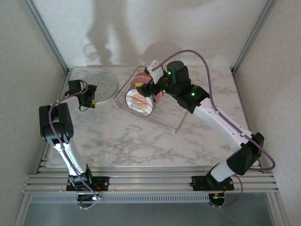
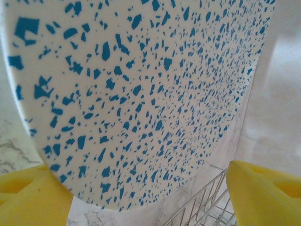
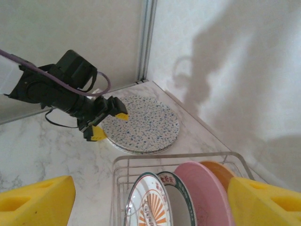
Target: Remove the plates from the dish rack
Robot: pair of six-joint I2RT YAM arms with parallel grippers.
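Note:
Flat on the table at the far left lies a large speckled plate [image 1: 99, 83] [image 3: 146, 123] [image 2: 141, 94], and a second rim seems to lie under it. My left gripper [image 1: 91, 100] [image 3: 109, 125] [image 2: 150, 197] is open, its yellow fingers [image 2: 263, 193] straddling that plate's near edge. The wire dish rack [image 1: 174, 123] [image 3: 174, 157] holds upright plates: a white one with an orange emblem [image 1: 141, 102] [image 3: 150, 207], a green-rimmed one [image 3: 181, 197], a pink one [image 3: 207, 188] and an orange one [image 3: 221, 172]. My right gripper [image 1: 149, 88] [image 3: 150, 200] hangs open above them.
The rack's corner [image 2: 207, 207] shows close to the speckled plate. Metal frame posts [image 3: 146, 42] and white walls close in the marble table [image 1: 122, 141] at the back and sides. Bare marble lies in front of the rack.

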